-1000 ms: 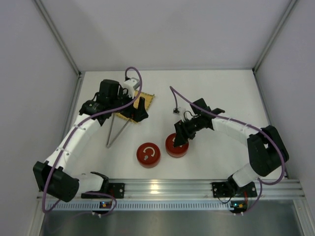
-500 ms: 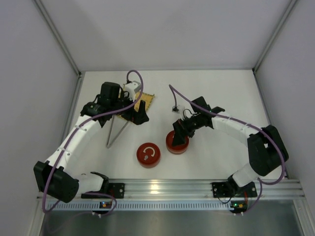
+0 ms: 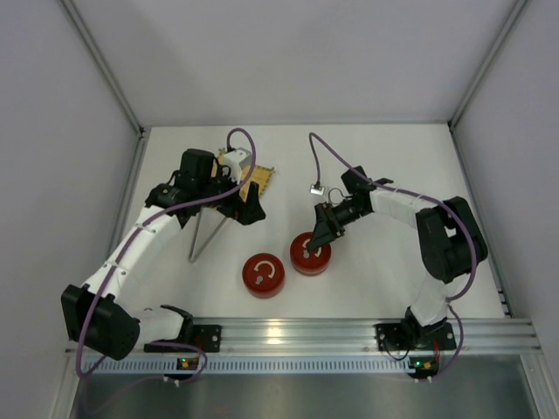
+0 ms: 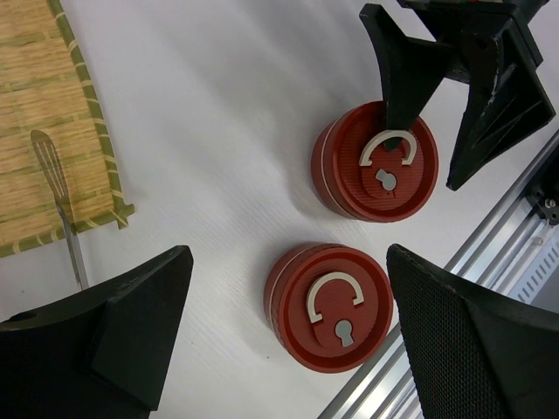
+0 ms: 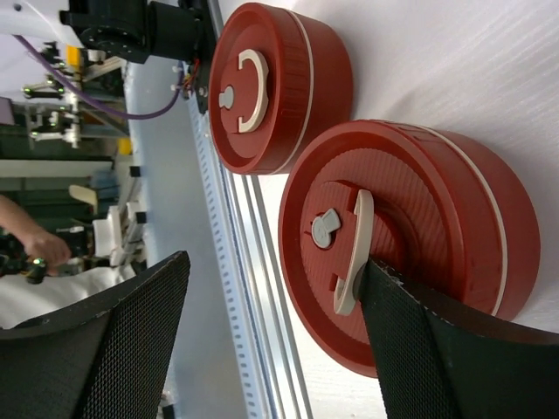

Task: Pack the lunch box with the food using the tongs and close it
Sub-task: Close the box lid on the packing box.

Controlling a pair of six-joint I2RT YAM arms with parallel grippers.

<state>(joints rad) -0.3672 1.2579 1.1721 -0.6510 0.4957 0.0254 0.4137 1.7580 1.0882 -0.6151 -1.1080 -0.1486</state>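
Observation:
Two round red lunch boxes stand lidded near the front: one [image 3: 263, 275] [image 4: 306, 319] [image 5: 288, 78], the other [image 3: 306, 262] [image 4: 349, 188] [image 5: 437, 227] to its right. My right gripper [image 3: 318, 237] [image 5: 275, 262] is open over the right box, one finger [image 5: 419, 349] pressed against the lid's raised cream handle [image 5: 354, 253]. My left gripper [image 3: 244, 202] [image 4: 288, 253] hangs open over the near corner of the yellow mat [image 3: 262, 177] [image 4: 44, 131], holding nothing. The silver tongs [image 3: 205, 236] lie on the table, one tip [image 4: 54, 175] on the mat. The food is hidden.
An aluminium rail [image 3: 297, 332] [image 4: 515, 218] runs along the front edge, close to the boxes. White walls enclose the table on three sides. A purple cable [image 3: 316, 188] is plugged into the small camera on the right gripper.
The right gripper has turned on the right box, whose handle now stands up against one finger; the box slid a little left. The left arm barely moved.

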